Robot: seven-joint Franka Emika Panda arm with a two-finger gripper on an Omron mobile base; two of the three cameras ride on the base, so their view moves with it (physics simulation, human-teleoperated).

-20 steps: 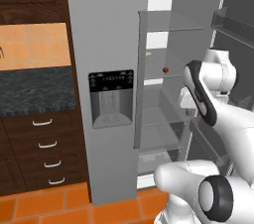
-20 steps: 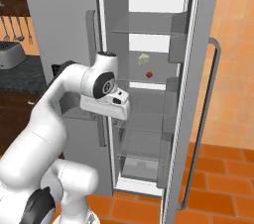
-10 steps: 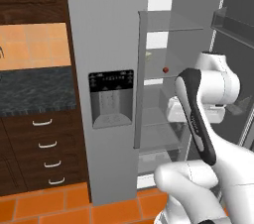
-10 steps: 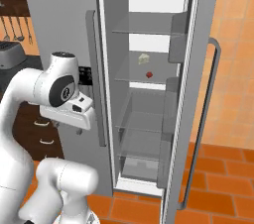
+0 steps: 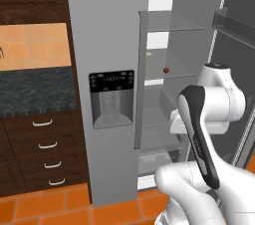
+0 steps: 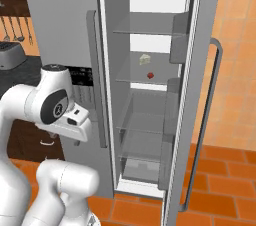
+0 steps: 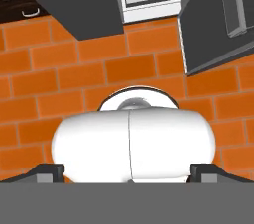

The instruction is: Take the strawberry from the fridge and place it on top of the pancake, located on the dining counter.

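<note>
Orange floor: glossy orange brick tiles point(image 7: 59, 79) lie directly below the tool point(image 7: 127, 171), whose dark finger tips point(image 7: 47, 171) stand spread wide with nothing between them.
Fridge door: the tall grey matt fridge point(image 5: 107, 45) stands ahead of the tool, its right door point(image 6: 197, 95) swung out beside the reach path; a wide swing could clip that edge.
Shelves: clear, hard glass shelves point(image 6: 137, 77), thin-edged, above and beyond the tool; a steep approach risks knocking one.
Strawberry: the tiny dark-red roundish strawberry point(image 6: 150, 75) rests on a middle shelf, well beyond the tool; small and smooth, it could roll or slip from wide fingers.
Neighbour: a pale lumpy item point(image 6: 144, 59) sits just behind it; a deep reach could nudge it.
</note>
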